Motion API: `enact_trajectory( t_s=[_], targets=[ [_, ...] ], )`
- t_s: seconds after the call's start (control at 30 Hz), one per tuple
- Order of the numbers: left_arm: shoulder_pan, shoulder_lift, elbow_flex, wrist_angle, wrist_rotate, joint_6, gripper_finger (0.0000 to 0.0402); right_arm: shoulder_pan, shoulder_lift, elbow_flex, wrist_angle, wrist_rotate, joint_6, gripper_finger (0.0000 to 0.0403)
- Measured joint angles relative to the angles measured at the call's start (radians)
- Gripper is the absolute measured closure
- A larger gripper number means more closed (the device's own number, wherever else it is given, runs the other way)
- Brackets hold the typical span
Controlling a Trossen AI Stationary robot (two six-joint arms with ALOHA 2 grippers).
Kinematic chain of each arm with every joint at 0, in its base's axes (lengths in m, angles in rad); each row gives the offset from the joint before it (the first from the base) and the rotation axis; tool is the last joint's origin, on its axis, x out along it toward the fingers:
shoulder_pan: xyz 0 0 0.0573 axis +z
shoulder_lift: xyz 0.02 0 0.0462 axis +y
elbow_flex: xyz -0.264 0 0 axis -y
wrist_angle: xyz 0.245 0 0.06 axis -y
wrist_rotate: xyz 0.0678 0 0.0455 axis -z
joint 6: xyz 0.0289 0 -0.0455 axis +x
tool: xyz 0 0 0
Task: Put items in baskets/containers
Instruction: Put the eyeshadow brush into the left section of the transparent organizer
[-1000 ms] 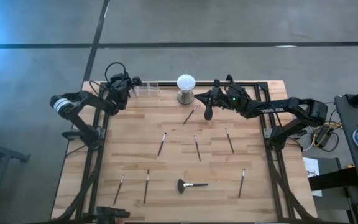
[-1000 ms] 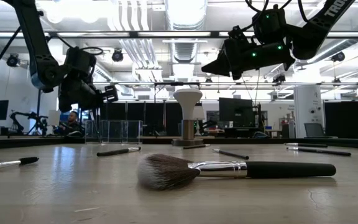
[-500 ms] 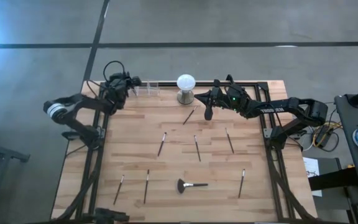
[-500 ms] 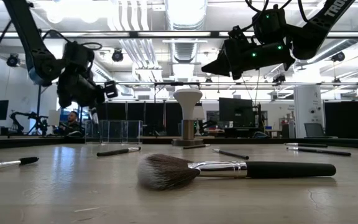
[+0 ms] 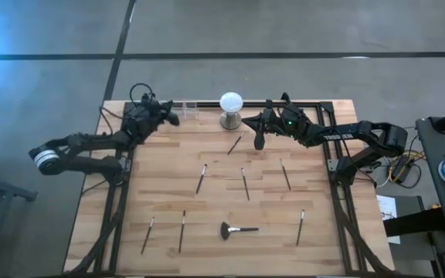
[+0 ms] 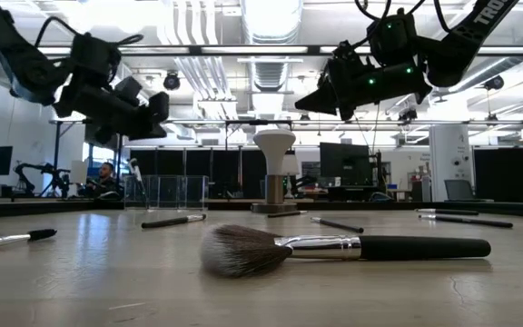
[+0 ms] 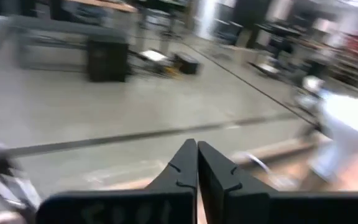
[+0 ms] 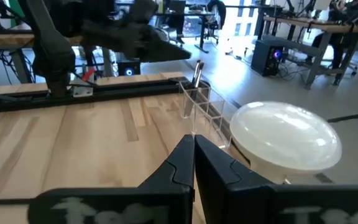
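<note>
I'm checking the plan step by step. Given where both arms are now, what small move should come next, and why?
Probably the left gripper, shut and empty beside the clear cups, should swing toward the nearest brush and open above it. Two brushes already stand in a cup, while many more still lie on the table. The right gripper hangs shut near the white globe.

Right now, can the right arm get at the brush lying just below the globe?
Probably yes. The right gripper, shut and empty, hangs above the table right beside that brush; bare wood surrounds it, and the globe stands farther back. It would need to open first.
</note>
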Motion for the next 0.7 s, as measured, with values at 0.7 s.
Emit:
enact_trajectory(
  t_s=[0.7],
  targets=[
    [-0.174,0.231,-0.070,0.485,0.595,0.090,0.0401,0.499,-0.397,0.000,-1.036,0.736,0.690,0.0394]
  ],
)
